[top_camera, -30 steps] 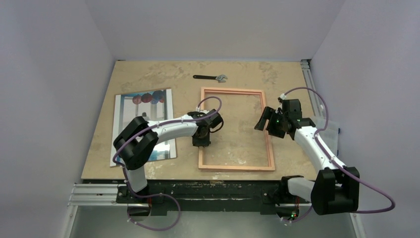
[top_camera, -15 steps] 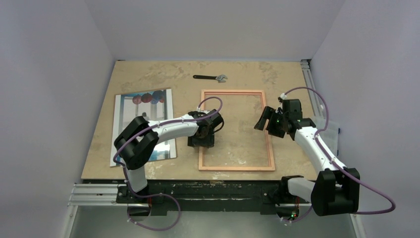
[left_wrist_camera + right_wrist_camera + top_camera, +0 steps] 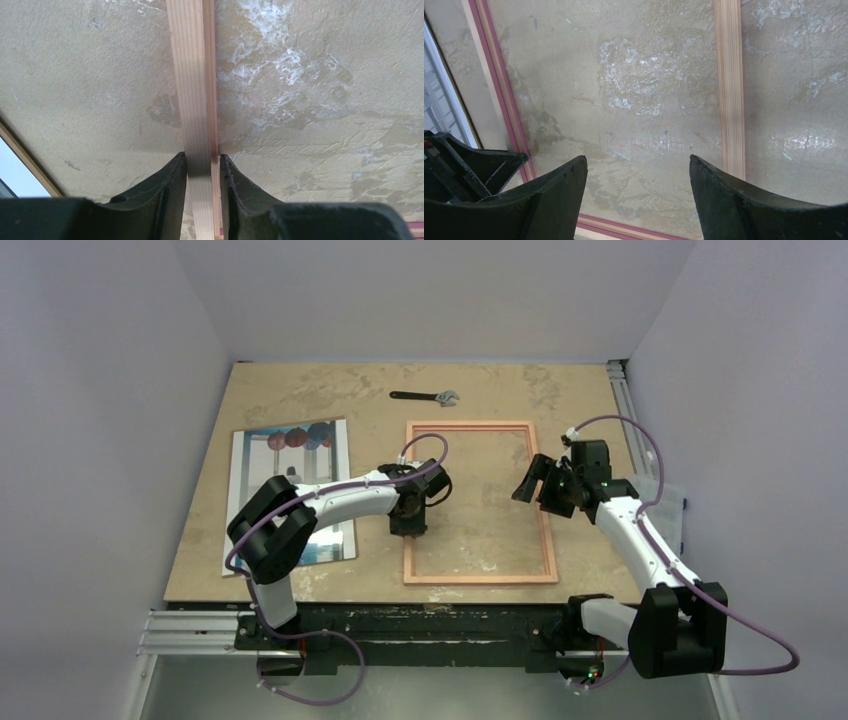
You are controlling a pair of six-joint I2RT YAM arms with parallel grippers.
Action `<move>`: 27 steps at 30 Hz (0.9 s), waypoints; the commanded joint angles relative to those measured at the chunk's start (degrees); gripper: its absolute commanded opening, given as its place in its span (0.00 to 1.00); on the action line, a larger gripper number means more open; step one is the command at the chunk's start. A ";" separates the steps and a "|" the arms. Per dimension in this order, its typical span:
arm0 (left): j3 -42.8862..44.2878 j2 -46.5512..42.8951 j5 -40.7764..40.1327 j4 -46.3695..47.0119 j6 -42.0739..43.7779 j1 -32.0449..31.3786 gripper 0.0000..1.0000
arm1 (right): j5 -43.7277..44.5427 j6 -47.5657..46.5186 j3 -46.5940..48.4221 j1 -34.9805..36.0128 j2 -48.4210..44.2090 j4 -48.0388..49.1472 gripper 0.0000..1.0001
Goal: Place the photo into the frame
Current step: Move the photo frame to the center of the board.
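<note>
**Desk:** Where is the frame?

**Photographer:** The frame (image 3: pixel 480 578) lies flat on the table (image 3: pixel 300 390), right of centre, with its light wood side up. The table's mottled surface shows through its opening. In the right wrist view a pink strip runs along the edge of the left rail (image 3: pixel 494 100).

**Desk:** And the left gripper?

**Photographer:** The left gripper (image 3: pixel 408 525) is down on the frame's left rail, towards the near end. The left wrist view shows the rail (image 3: pixel 192 75) running straight between the two black fingers (image 3: pixel 172 185). The jaws pinch it, one finger against each side.

**Desk:** The right one?

**Photographer:** The right gripper (image 3: pixel 530 485) is over the frame's right side, about halfway along. Its jaws are spread wide and nothing lies between them. In its own camera, the right rail (image 3: pixel 729 90) passes behind the right finger (image 3: pixel 724 195), and the fingertips look clear of the wood.

**Desk:** The photo?

**Photographer:** The photo (image 3: pixel 290 465) is face up on the left part of the table, beside the frame and apart from it, with the red and blue balls at its far end. The left arm crosses over its near half. A black wrench (image 3: pixel 425 396) lies near the far edge, beyond the frame's top rail
</note>
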 commanded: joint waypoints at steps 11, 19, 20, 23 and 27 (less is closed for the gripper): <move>0.88 -0.70 1.55 2.08 0.08 -0.54 0.36 | -1.73 0.39 0.15 0.13 -1.47 1.53 0.73; -1.89 -8.53 -0.81 2.75 0.61 -0.42 0.68 | -1.08 0.00 -0.20 0.18 -2.09 1.03 0.73; -2.63 -10.10 -0.96 3.44 0.67 -0.41 0.71 | -1.08 0.00 -0.20 0.19 -2.17 0.94 0.73; -5.03 -16.20 -1.05 5.73 1.11 -0.18 0.81 | -1.29 0.10 -0.26 0.12 -2.64 0.74 0.73; -8.46 -24.36 -0.92 8.62 1.47 0.63 0.86 | -2.02 0.32 -0.29 0.16 -3.31 0.82 0.73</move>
